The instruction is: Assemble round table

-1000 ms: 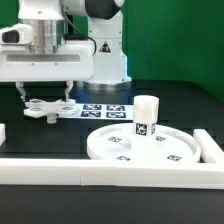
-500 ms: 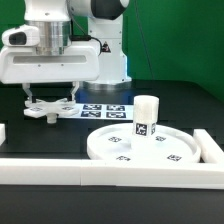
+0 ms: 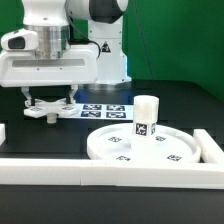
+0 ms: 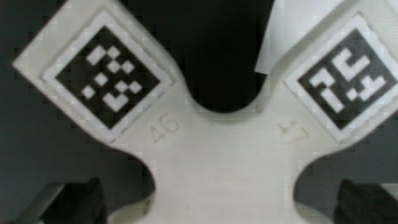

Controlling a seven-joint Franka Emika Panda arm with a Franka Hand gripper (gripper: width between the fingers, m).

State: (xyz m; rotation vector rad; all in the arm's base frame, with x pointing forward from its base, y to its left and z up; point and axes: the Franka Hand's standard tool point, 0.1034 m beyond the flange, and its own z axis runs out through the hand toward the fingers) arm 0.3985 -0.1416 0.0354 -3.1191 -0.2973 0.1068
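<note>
The flat cross-shaped base (image 3: 45,111) lies on the black table at the exterior view's left. My gripper (image 3: 48,103) is low over it, open, with a finger on either side of it. In the wrist view the base (image 4: 222,150) fills the frame, with two tagged lobes and a narrow neck. My gripper (image 4: 222,205) straddles that neck, and the dark fingers (image 4: 71,200) stand apart from it on both sides. The round disc (image 3: 105,140) lies at the right. The short leg (image 3: 147,117) stands upright on it.
The marker board (image 3: 105,110) lies on the table between the base and the disc. A long white border rail (image 3: 110,172) runs along the front, with another (image 3: 212,150) at the right and a short piece (image 3: 3,132) at the left.
My gripper has come down toward the base. The base, disc and leg have not moved.
</note>
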